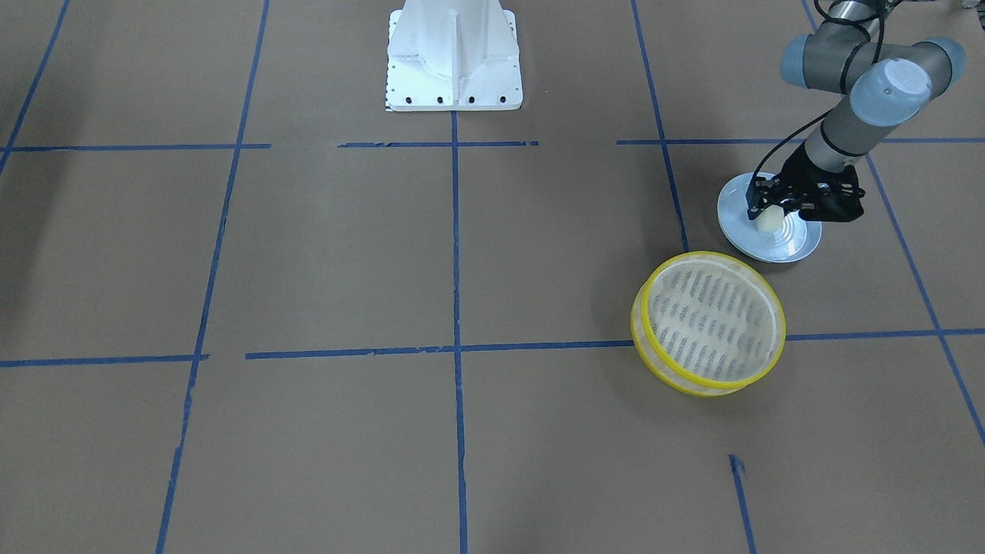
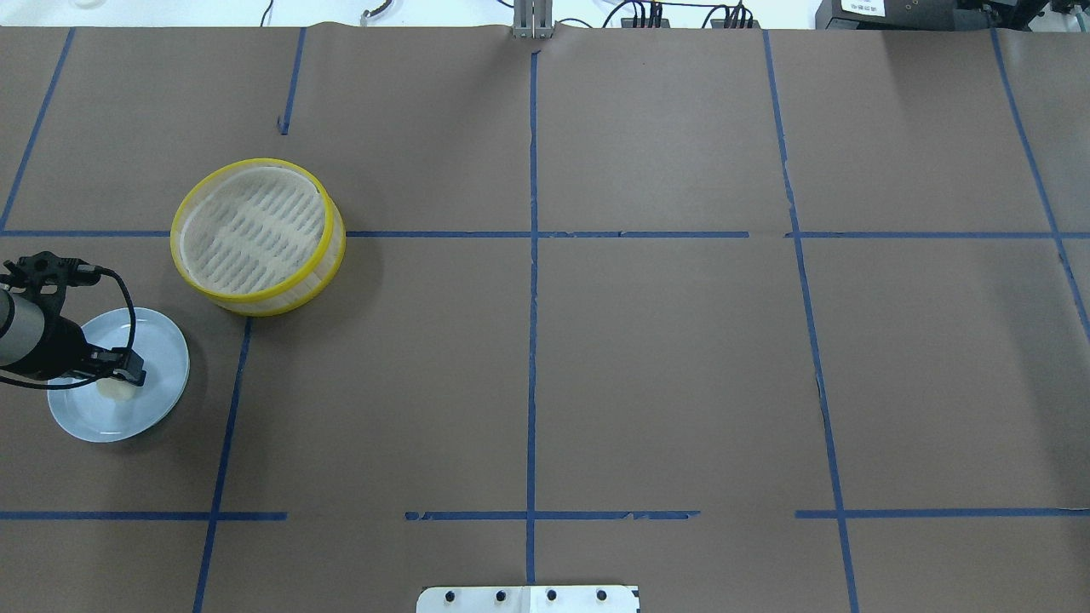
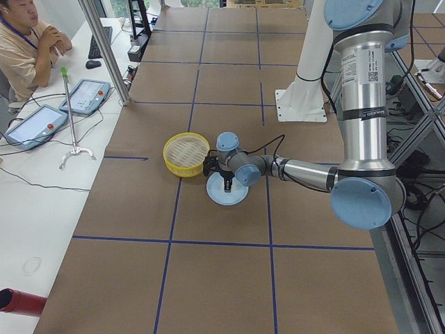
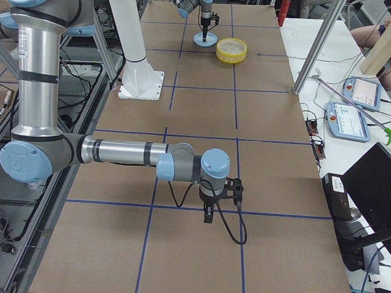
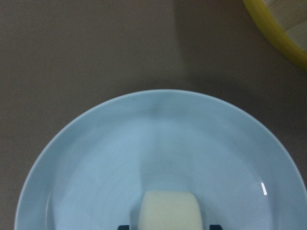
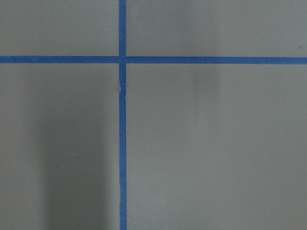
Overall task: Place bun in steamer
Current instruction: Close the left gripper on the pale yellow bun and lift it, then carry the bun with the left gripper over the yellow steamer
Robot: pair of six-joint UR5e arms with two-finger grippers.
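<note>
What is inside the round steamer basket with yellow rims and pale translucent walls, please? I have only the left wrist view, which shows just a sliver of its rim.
Observer: Nothing. In the overhead view the steamer basket shows only its bare slotted whitish floor.
Operator: Does the round pale blue plate touch it?
Observer: No. The pale blue plate lies apart from it, with a strip of brown table between them.
Operator: Where is the other arm, please?
Observer: The right gripper hangs over the table's far end, well away from both. I cannot tell whether it is open or shut.
</note>
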